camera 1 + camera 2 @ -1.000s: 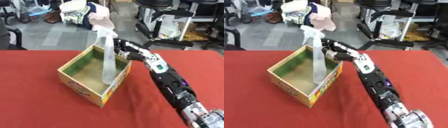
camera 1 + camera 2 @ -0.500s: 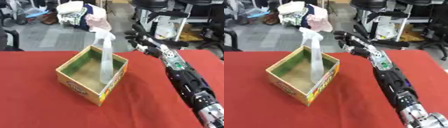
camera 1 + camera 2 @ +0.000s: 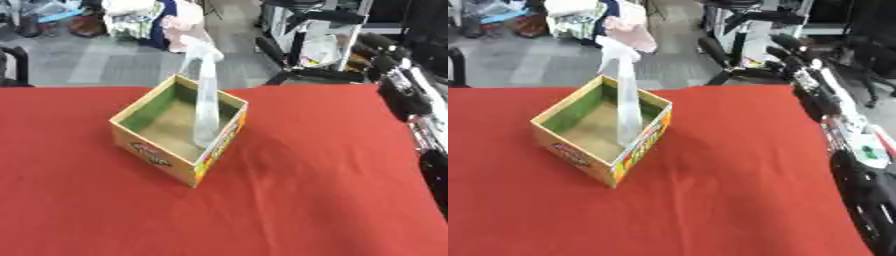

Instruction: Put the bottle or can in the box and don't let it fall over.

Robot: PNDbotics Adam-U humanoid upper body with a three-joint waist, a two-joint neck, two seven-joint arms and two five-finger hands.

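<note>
A clear bottle (image 3: 206,102) stands upright inside an open cardboard box (image 3: 157,156) on a red table (image 3: 289,200), its base on the box floor near the wall at 3 o'clock and its neck rising well above the rim. The box sits a little toward 10 o'clock from the middle of the table, turned so one corner faces 6 o'clock; its inner walls are green, its outer faces yellow with printed lettering. Nothing touches the bottle.

The robot's right hand (image 3: 796,59) is raised beyond the table's edge at 2 o'clock, well apart from the box, with the black and silver forearm running down the frame's 3 o'clock side. Its fingers (image 3: 781,41) are straight and spread wide, holding nothing. The left hand shows in neither view.

Beyond the table's far edge, at 12 o'clock, lies a grey floor with a heap of cloth (image 3: 144,17) and black metal stands (image 3: 306,47). The red cloth covering the table shows faint creases near the box's corner at 5 o'clock.
</note>
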